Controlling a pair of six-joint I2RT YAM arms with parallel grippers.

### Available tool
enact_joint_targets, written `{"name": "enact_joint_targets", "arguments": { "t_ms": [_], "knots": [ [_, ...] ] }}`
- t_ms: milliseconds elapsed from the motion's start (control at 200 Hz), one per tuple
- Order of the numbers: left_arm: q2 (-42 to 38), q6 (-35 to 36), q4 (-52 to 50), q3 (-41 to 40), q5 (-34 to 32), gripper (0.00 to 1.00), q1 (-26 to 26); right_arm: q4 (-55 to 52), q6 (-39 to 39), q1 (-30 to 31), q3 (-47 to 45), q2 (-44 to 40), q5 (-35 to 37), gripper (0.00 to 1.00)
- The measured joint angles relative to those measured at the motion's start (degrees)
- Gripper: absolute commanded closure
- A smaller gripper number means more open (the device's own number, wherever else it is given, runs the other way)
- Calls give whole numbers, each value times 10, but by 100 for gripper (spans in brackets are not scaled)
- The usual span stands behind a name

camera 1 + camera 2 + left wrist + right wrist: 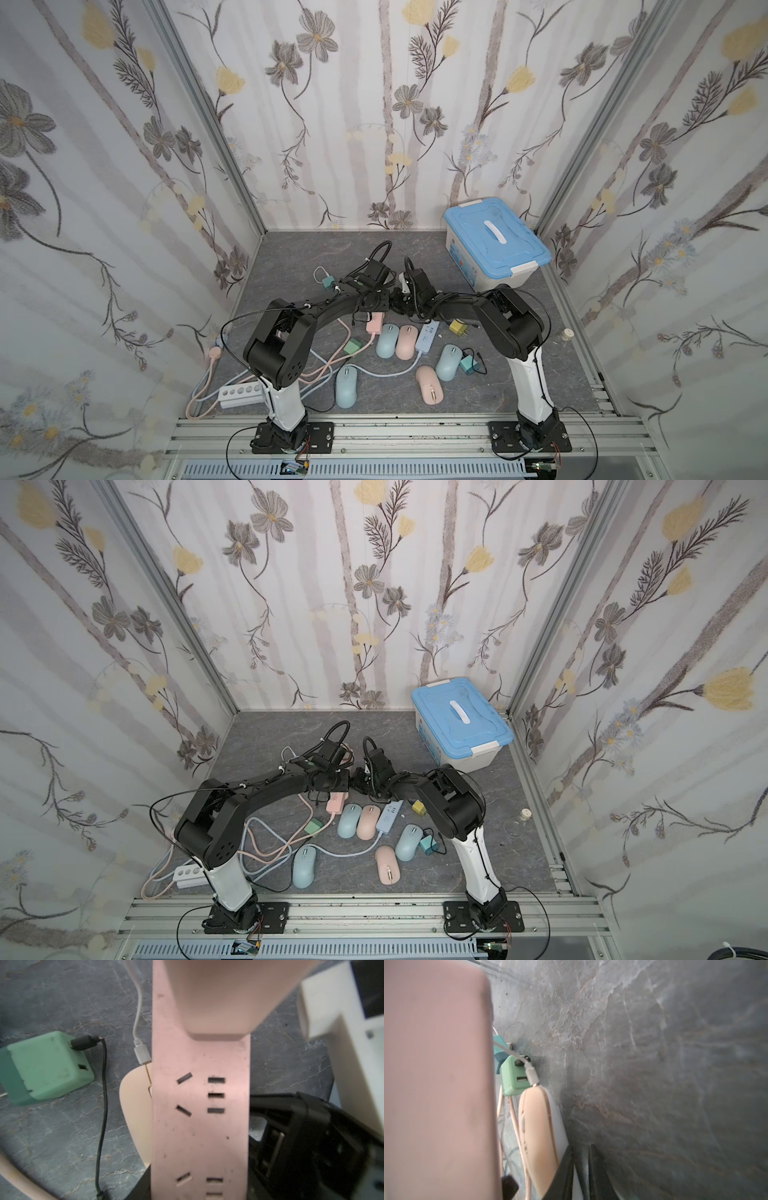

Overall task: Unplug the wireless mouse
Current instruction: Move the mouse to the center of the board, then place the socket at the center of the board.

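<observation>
The wireless mouse (135, 1109) is peach with a white base and lies partly under a pink power strip (199, 1105). A white cable's plug (142, 1054) sits in the mouse's front tip (535, 1086). My left gripper (199, 1192) is shut on the pink strip (374, 324), one dark finger on each side. My right gripper (581, 1167) stands at the mouse's (535, 1126) rear, with its fingers nearly together on the white base edge. In both top views the two grippers (376, 305) (365, 781) meet at mid-table and hide the mouse.
A green charger cube (47, 1066) with a black cable lies close by. Several blue and pink mice (386, 340), a blue strip (428, 336), a yellow charger (457, 327) and a white strip (241, 395) crowd the front. A blue-lidded box (494, 241) stands at the back right.
</observation>
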Motion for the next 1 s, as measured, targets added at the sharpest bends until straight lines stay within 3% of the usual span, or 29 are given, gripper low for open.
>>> {"name": "enact_joint_targets", "arguments": {
  "t_ms": [350, 470, 585, 749, 999],
  "knots": [
    [75, -2, 9, 60, 32, 66, -17, 90, 25, -37, -134, -126, 50, 77],
    [112, -2, 2, 83, 35, 53, -25, 90, 24, -38, -155, -154, 72, 76],
    [130, 2, 2, 96, 30, 32, -23, 89, 20, -40, -169, -179, 93, 75],
    [132, -1, 6, 99, 12, 15, -25, 90, 12, -40, -191, -213, 114, 63],
    [101, -9, -38, 75, -34, 12, 1, 86, 3, -35, -211, -245, 131, 43]
  ]
}}
